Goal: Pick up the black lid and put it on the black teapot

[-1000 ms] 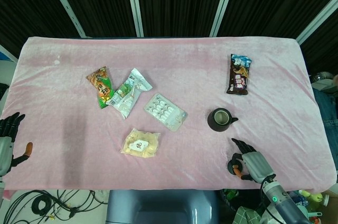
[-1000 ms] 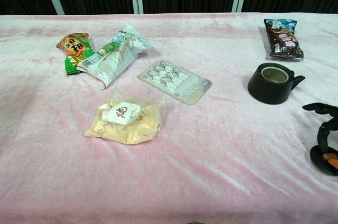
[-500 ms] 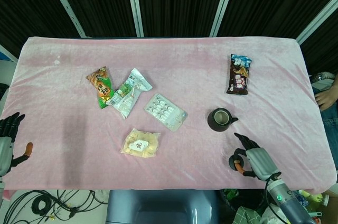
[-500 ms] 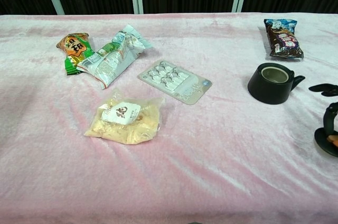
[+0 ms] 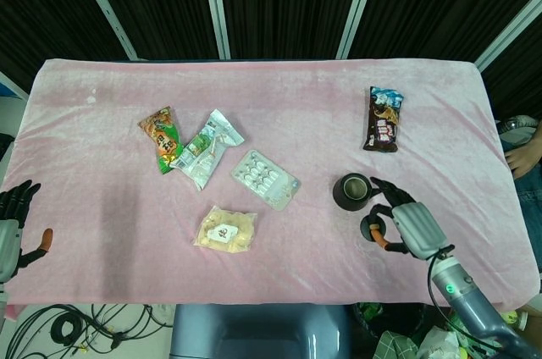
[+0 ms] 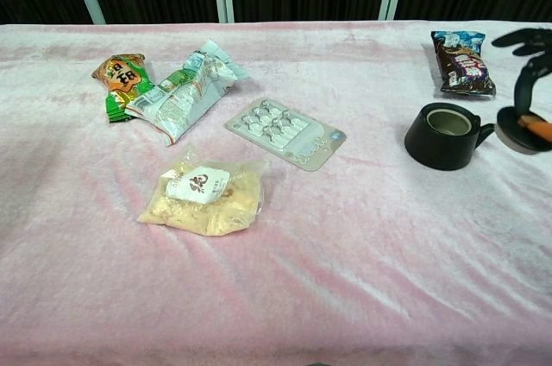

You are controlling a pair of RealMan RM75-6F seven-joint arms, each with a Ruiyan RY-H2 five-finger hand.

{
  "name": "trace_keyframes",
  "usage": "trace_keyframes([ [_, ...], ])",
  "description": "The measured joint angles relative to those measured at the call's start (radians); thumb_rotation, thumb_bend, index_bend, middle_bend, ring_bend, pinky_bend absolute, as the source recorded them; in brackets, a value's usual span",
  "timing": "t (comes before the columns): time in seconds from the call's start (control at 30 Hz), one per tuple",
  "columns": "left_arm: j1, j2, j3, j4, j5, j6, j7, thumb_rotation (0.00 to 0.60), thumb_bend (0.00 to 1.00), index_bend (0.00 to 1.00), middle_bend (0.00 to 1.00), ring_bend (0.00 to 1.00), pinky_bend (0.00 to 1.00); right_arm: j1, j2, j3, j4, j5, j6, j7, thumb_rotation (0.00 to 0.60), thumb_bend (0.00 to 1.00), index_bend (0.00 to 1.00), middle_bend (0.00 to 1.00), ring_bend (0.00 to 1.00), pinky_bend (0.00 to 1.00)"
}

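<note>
The black teapot (image 5: 351,192) (image 6: 444,135) stands uncovered on the pink cloth, spout pointing right. My right hand (image 5: 401,222) (image 6: 528,90) holds the black lid (image 5: 372,230) (image 6: 520,130) lifted off the cloth, just right of and slightly nearer than the teapot. In the chest view the lid hangs beside the spout at the frame's right edge, partly cut off. My left hand (image 5: 12,222) stays at the table's left edge, fingers apart, holding nothing.
A dark snack bag (image 5: 383,119) (image 6: 463,61) lies behind the teapot. A blister pack (image 5: 265,179), a pale bag of crumbs (image 5: 225,229), a white-green packet (image 5: 206,147) and an orange-green packet (image 5: 162,138) lie to the left.
My right hand has lifted the black lid off the cloth near the front edge and carried it up toward the teapot. The left hand has not moved.
</note>
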Motion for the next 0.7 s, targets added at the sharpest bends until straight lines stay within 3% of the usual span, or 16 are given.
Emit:
trace_keyframes([
  [0.17,0.0,0.001,-0.001,0.0,-0.001,0.0,-0.003,0.6,0.44,0.08,0.02,0.0,0.01,0.1,0.02,0.074,-0.014,0.141,-0.127,-0.056,0.6,0.39,0.63,0.0,0.05,0.16],
  [0.37,-0.001,0.002,-0.001,0.0,0.0,-0.002,-0.008,0.6,0.44,0.08,0.02,0.0,0.01,0.21,-0.01,0.124,0.029,0.315,-0.245,-0.149,0.6,0.39,0.63,0.0,0.05,0.16],
  [0.7,-0.004,0.003,-0.001,0.002,0.002,-0.006,-0.008,0.6,0.44,0.08,0.02,0.0,0.01,0.313,-0.106,0.139,0.174,0.531,-0.332,-0.243,0.6,0.39,0.63,0.0,0.05,0.16],
])
